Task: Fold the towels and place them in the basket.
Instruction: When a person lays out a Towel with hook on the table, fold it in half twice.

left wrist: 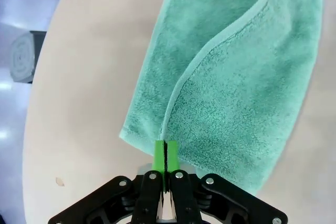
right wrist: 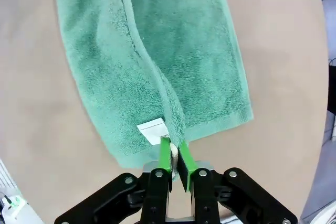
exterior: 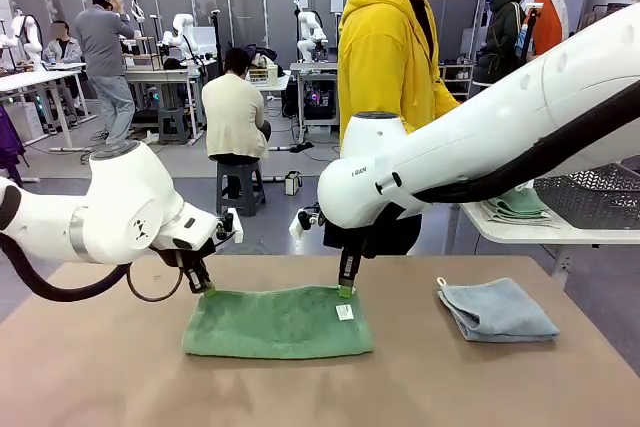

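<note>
A green towel [exterior: 275, 322] lies folded lengthwise on the brown table [exterior: 100, 377]. My left gripper [exterior: 205, 289] is shut on the towel's far left corner. In the left wrist view the green pads [left wrist: 159, 153] pinch the top layer's hem of the green towel [left wrist: 236, 87]. At the far right corner my right gripper [exterior: 346, 290] is shut on the hem too. Seen from the right wrist, that gripper [right wrist: 175, 153] grips beside a white label [right wrist: 154, 129]. A blue-grey towel [exterior: 497, 309] lies folded on the table's right. The dark grey basket [exterior: 590, 195] stands on a side table at right.
A person in a yellow hoodie [exterior: 390, 57] stands at the table's far side. Several folded cloths [exterior: 520, 205] lie on the white side table beside the basket. My right arm [exterior: 480, 137] spans the right half above the table.
</note>
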Controlling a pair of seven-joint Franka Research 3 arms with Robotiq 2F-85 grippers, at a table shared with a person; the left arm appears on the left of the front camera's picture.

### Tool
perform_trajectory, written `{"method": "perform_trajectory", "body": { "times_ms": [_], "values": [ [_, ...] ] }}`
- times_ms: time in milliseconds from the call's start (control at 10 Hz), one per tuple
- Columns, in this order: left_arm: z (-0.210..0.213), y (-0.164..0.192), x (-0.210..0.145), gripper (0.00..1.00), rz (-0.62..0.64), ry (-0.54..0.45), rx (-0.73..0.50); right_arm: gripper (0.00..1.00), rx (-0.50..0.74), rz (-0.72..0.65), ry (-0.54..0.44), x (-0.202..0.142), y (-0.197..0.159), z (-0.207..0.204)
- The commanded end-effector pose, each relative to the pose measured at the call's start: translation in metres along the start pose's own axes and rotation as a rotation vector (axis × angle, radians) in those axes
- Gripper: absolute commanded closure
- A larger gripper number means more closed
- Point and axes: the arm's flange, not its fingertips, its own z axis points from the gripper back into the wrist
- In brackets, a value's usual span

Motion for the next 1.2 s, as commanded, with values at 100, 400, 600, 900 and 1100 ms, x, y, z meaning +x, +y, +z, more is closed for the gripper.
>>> {"method": "perform_trajectory", "body": {
  "times_ms": [100,400,600,900,1100],
  "values": [
    [-0.008,0.01,0.0,1.0,0.044,0.022,0.031,0.99,-0.02,-0.057,0.058,0.001,-0.015,-0.008],
    [-0.009,0.01,-0.002,1.0,0.037,0.018,0.027,0.99,-0.018,-0.058,0.074,-0.007,-0.022,-0.023],
    [-0.009,0.008,-0.004,1.0,0.03,0.018,0.029,0.99,-0.032,-0.026,0.012,-0.012,-0.023,-0.031],
    [-0.005,0.006,-0.005,0.37,0.013,0.002,0.051,0.64,-0.041,-0.004,-0.048,-0.016,-0.025,-0.033],
    [0.0,0.004,-0.004,0.0,0.013,0.001,0.068,0.25,-0.063,-0.004,-0.065,-0.014,-0.024,-0.032]
  ]
}}
